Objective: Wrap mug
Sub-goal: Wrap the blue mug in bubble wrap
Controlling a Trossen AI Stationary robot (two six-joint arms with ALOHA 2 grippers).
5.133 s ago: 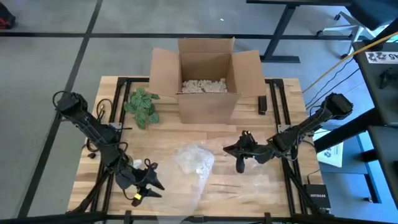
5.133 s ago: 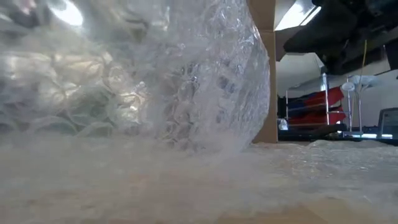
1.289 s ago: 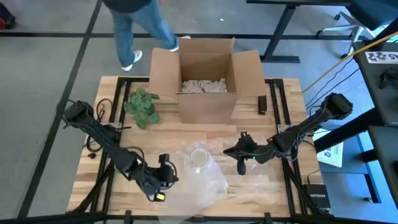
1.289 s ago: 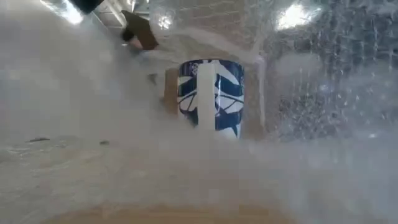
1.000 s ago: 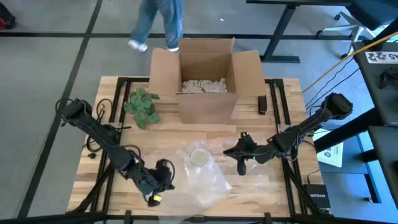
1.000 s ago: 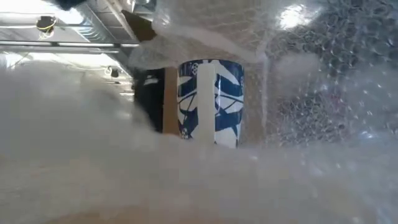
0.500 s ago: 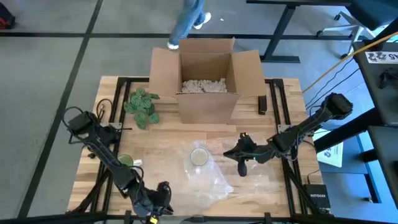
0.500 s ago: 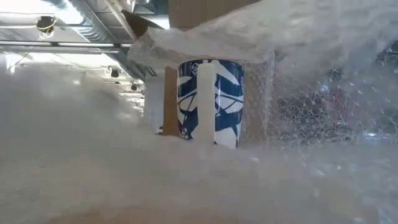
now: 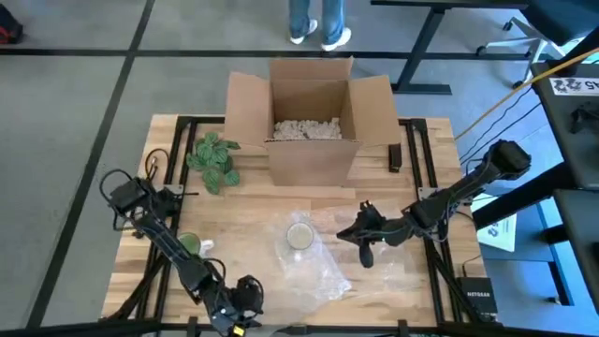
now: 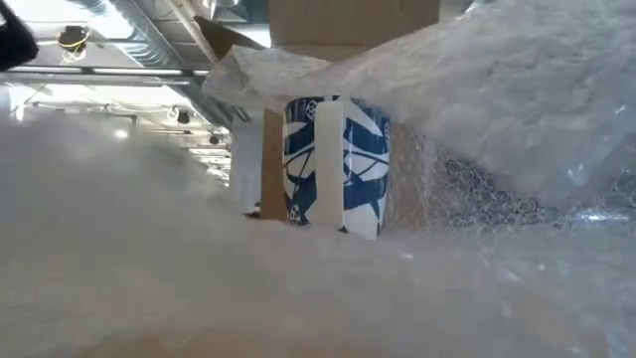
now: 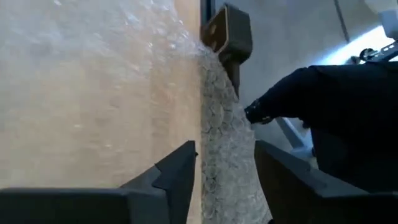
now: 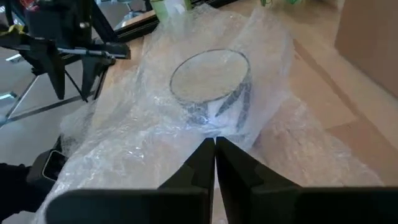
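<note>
1. My left gripper (image 9: 245, 298) sat at the near edge of the table (image 9: 421, 140), fingers parted in its wrist view with the hem of the bubble wrap (image 11: 224, 143) lying between them. Parted as they were, they clamped nothing; I judged the claw was placed there to take that loose edge for a fold.

2. My right gripper (image 12: 215, 163) showed its two fingers pressed together, shut on nothing, above the bubble wrap just beside the mug (image 12: 211, 87). I read that as waiting, not holding the sheet.

3. The mug stood upright near the table's middle, on the wrap, its long axis vertical and its mouth facing up (plain from above, where the rim reads as a circle). Its blue-and-white side faced the low camera (image 10: 336, 164).

4. The wrap draped loosely over and around the mug, not yet snug; I could not make out the handle.

5. Behind stood the open cardboard box (image 9: 309, 117).
</note>
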